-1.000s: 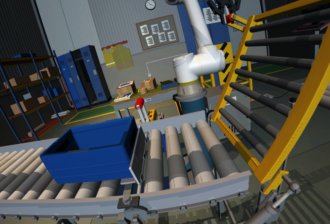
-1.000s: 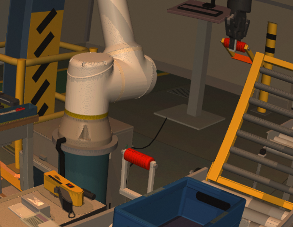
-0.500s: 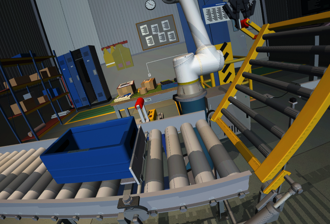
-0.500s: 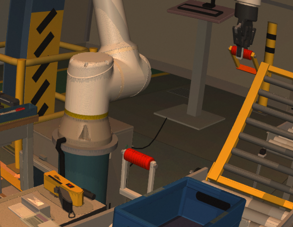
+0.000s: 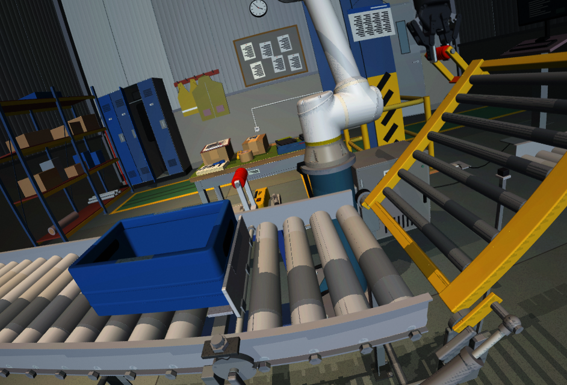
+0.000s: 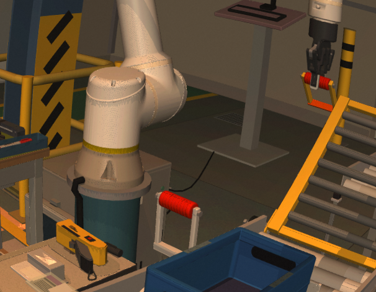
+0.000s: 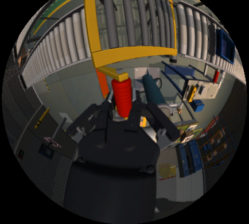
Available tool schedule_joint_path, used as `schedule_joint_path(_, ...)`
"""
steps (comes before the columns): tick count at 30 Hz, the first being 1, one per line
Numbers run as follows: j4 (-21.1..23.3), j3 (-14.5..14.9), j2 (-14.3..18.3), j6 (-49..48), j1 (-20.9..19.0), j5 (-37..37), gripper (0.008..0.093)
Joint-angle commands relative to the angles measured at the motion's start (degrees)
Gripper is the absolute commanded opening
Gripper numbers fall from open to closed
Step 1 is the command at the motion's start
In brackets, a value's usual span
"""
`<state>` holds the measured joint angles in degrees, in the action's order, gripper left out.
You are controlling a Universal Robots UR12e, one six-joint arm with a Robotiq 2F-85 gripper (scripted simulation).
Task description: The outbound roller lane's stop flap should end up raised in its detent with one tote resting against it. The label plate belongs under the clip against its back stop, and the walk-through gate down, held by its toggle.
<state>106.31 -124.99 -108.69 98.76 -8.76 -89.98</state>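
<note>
My gripper (image 5: 435, 47) (image 6: 317, 81) (image 7: 122, 109) hangs high on the right, at the free end of the yellow walk-through gate (image 5: 476, 180) (image 6: 332, 185) (image 7: 129, 20). The gate's red handle (image 5: 440, 53) (image 6: 317, 81) (image 7: 122, 96) is gripped in its closed fingers. The gate stands tilted, sloping up from its hinge near the lane's end. The blue tote (image 5: 155, 255) (image 6: 232, 267) rests on the rollers against the raised grey stop flap (image 5: 237, 271). A second red handle (image 5: 240, 177) (image 6: 178, 204) stands upright behind the lane. The toggle (image 5: 494, 326) sits low below the gate's near corner. I cannot see the label plate or its clip.
The gate's bars slope across the right side. The arm's base pedestal (image 5: 329, 175) (image 6: 110, 201) stands behind the lane. A yellow scanner (image 6: 83, 243) lies on a bench at the left. A monitor stand (image 6: 254, 81) and a striped bollard (image 6: 345, 72) stand near the gripper.
</note>
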Motion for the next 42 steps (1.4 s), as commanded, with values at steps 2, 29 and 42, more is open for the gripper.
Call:
schedule_joint_path(2, 0.72, -0.13, 0.50, 0.72, -0.71, -0.02, 0.0080)
schedule_joint_path(29, 11.55, -3.07, 8.39, 8.66, -8.65, -0.02, 0.0080)
schedule_joint_path(42, 16.57, -4.37, 12.12, 10.96, -10.96, -0.02, 0.0080)
